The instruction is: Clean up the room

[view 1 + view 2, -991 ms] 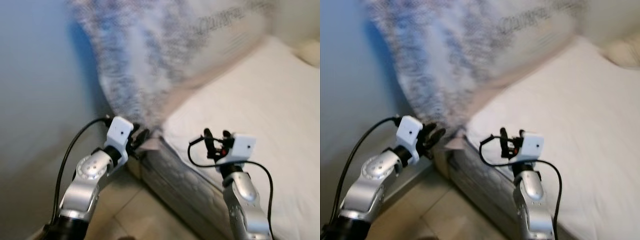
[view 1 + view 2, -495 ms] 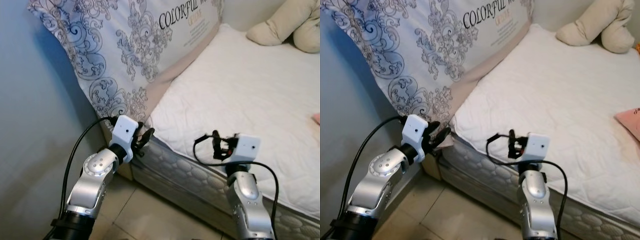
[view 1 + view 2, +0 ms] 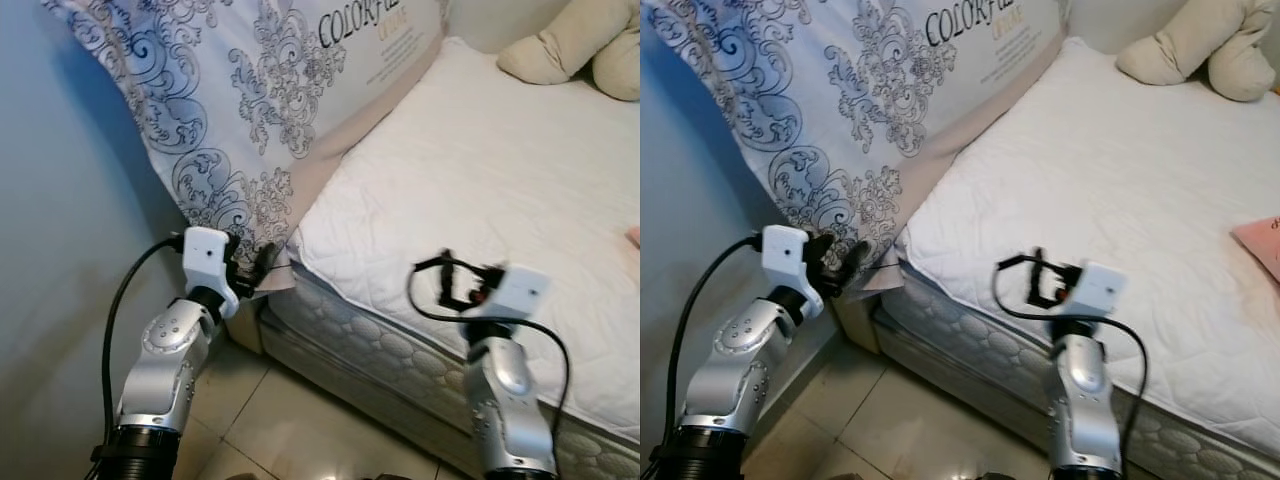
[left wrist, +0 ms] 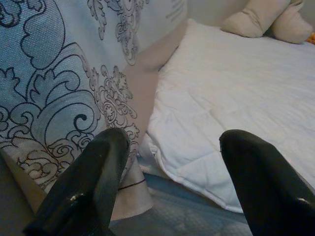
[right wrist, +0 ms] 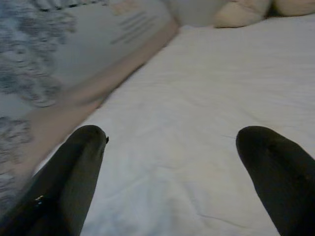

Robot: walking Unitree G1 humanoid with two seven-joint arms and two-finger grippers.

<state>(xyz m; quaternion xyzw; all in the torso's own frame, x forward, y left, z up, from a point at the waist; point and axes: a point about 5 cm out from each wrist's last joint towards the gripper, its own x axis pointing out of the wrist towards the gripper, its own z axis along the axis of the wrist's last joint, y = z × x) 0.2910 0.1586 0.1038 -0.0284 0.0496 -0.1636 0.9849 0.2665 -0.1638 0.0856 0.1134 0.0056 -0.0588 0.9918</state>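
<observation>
Just ahead of the left end effector (image 3: 262,268) — patterned bag (image 3: 240,90), apart.

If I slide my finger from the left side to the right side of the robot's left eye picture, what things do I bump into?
Blue wall → left claw → patterned bedding bag → white mattress → right claw → beige pillow.

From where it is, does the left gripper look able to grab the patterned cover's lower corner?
Probably yes: the left gripper, fingers open, sits right by the patterned cover at its lower corner, with nothing between.
</observation>
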